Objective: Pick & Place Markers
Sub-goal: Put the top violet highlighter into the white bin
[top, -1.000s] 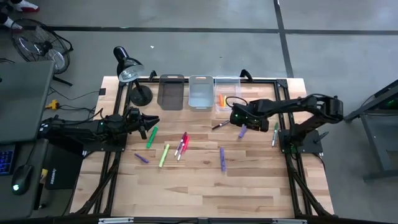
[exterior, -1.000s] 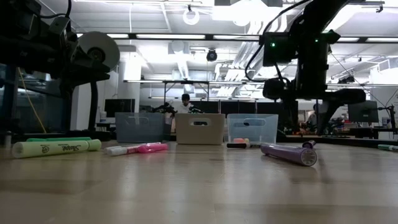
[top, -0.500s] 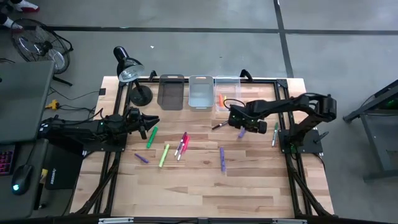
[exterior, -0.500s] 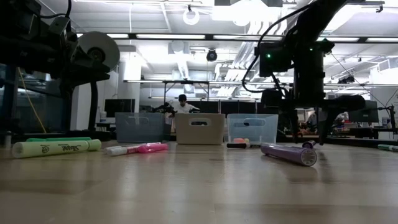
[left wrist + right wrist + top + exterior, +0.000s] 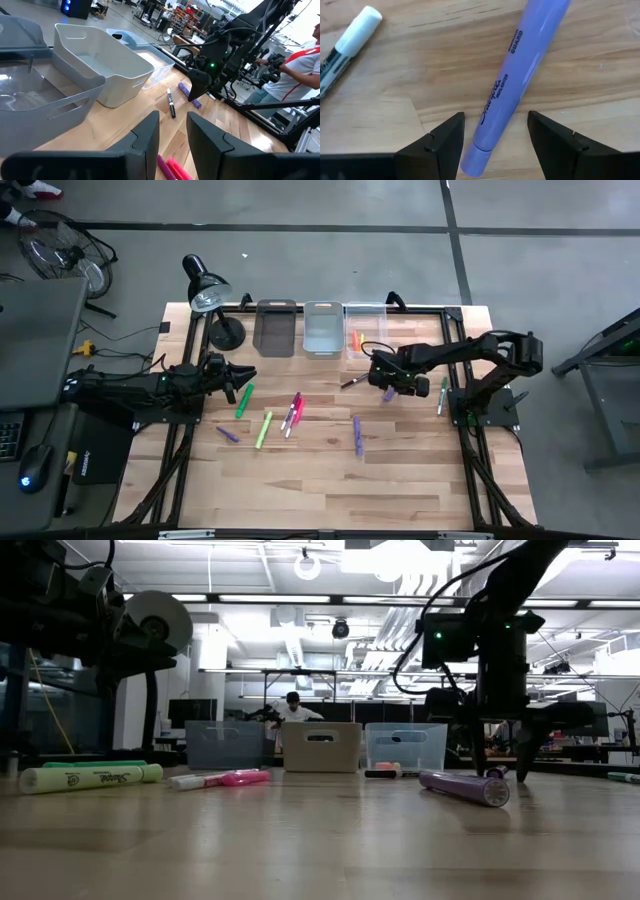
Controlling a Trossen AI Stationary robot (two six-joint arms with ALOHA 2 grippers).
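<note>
Markers lie scattered on the wooden table: a green one, a lime one, red and pink ones, a black-and-white one and purple ones. My right gripper is open and low over another purple marker. In the right wrist view its fingers stand on either side of that marker, which lies flat on the wood, with a gap at each side. My left gripper waits open near the table's left edge, its fingers apart.
Three bins stand in a row at the far edge: dark grey, grey and clear, the clear one holding an orange marker. A black desk lamp stands at the far left corner. A green marker lies near the right arm's base.
My right gripper has come down from above the table until its fingertips are close to the wood, around the purple marker near the clear bin. The markers have stayed where they were.
</note>
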